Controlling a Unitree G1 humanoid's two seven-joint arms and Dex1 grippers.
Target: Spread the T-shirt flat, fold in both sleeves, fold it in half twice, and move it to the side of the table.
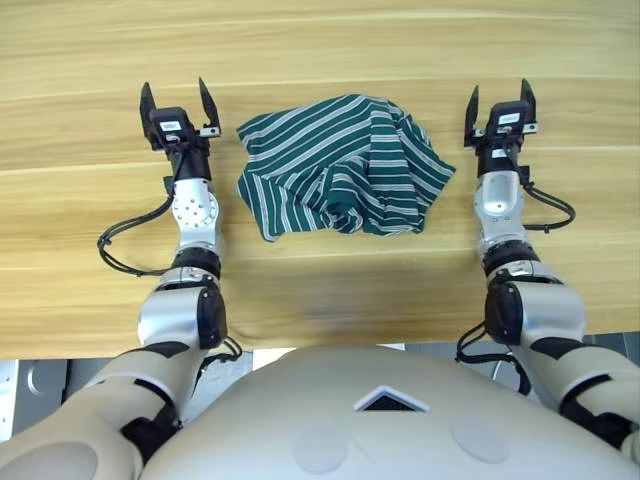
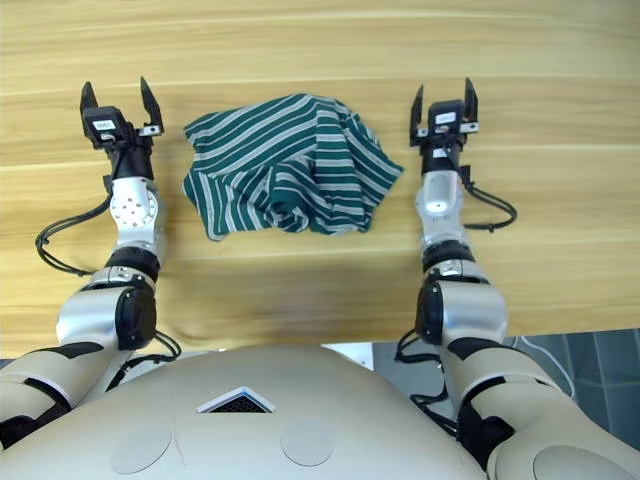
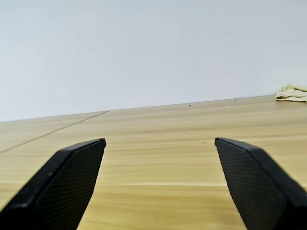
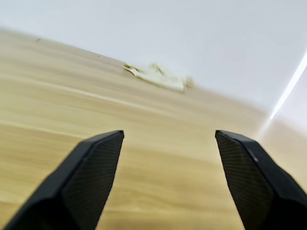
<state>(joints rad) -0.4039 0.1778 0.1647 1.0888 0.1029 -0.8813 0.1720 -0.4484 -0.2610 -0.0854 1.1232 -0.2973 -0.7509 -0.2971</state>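
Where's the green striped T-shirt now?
In the eye views, the crumpled green-and-white striped T-shirt lies on the wooden table, between the left end effector and right end effector.

**Head pair high, wrist cameras low**

Both eye views look steeply down from the head onto the table (image 1: 320,40), sharing the shirt (image 1: 340,165). The left gripper (image 3: 159,139) and right gripper (image 4: 169,132) frame their wrist views, which skim the tabletop toward the far wall (image 3: 144,48). Both catch a pale cloth (image 4: 158,76).

Striped cloth T-shirt (image 1: 340,165), soft and crumpled; smooth, matt wooden table (image 1: 320,40).
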